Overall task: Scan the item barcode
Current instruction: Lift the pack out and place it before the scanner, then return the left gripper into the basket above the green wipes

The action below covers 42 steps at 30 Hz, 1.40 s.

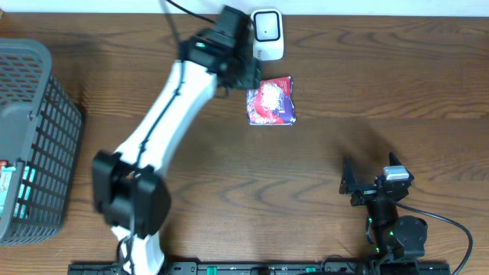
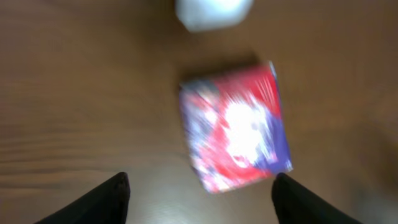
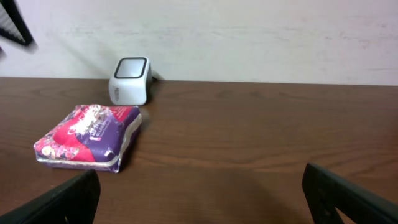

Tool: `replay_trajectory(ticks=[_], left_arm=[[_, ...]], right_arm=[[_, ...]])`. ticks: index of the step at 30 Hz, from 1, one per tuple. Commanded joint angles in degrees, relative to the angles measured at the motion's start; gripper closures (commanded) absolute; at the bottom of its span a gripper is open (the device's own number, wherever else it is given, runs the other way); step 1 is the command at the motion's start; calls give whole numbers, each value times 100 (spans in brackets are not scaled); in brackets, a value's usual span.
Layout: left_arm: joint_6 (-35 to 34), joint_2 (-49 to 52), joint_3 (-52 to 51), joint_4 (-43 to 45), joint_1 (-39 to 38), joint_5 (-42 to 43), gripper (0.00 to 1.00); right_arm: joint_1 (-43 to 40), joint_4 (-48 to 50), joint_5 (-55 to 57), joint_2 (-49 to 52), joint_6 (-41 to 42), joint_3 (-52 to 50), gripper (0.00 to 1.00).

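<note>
The packet (image 1: 270, 101) lies flat on the wooden counter (image 1: 344, 92), close to the far edge and about midway along it. It is a squarish, soft, pillow-like pack. Its glossy wrapper is mostly red, with purple along one side and a pale printed patch in the middle of its upper face. In the right wrist view the packet (image 3: 87, 137) shows a white strip running along its lower side seam. The print is too small to read there and too blurred in the left wrist view, and no barcode can be made out.

At the left edge of the counter stands a grey mesh basket (image 1: 57, 130) with some teal and red items just visible inside. The left arm reaches diagonally from the near edge toward the far edge. The left gripper (image 1: 248, 76) is just beside the packet's left side. In the left wrist view the left gripper (image 2: 202, 202) has its fingers (image 2: 115, 196) spread wide, holding nothing. The packet (image 2: 236, 127) lies on the counter ahead of the tips and clear of them.

Just beyond the packet, at the far edge, stands a white scanner (image 1: 267, 32) with a dark-framed window on top. Near the right end of the near edge, well apart from the packet, the right gripper (image 1: 370, 179) has its fingers (image 3: 348, 199) fully apart and empty.
</note>
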Motion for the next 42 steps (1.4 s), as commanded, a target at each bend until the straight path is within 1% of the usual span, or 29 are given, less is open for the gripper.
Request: replay_trajectory(ticks=[1,2,4,7,9,11,14,16,21,25,28,35,38,42], left_arm=[[68,-1080,59,181,592,-1307,24],[66,-1250,59,219,739,-1633,21],[61,-1635,59,256,1154,-2387,20],[11,-2055,59,308,1919,-2990,14],[-199,-2282,59,352,2636,-3051,12],[-555,-2409,59,372,3351,-3049,11],[-1147,-2415,57,343,4485,-3047,11],[-1410,-2315,55,243,5123,-3047,11],[-2011,-1860,-55,-376,6264,-3047,11],[-2518,-1300,-216,-841,6673,-2977,12],[-2514,-807,-284,-931,6732,-2780,12],[-2516,409,-289,-1029,6754,-2824,13],[-2511,839,-289,-1036,6798,-2992,13],[-2509,1270,-289,-1062,6896,-2938,12]], right_arm=[[-48,-22,-35,-31,-2,-4,1],[-48,-22,-37,-31,-2,-4,1],[-48,-22,-35,-31,-2,-4,1],[-48,-22,-37,-31,-2,-4,1],[-48,-22,-35,-31,-2,-4,1],[-48,-22,-35,-31,-2,-4,1],[-48,-22,-35,-31,-2,-4,1],[-48,-22,-35,-31,-2,-4,1],[-48,-22,-35,-31,-2,-4,1],[-48,-22,-35,-31,-2,-4,1],[-48,-22,-35,-31,-2,-4,1],[-48,-22,-35,-31,-2,-4,1],[-48,-22,-35,-31,-2,-4,1],[-48,-22,-35,-31,-2,-4,1]])
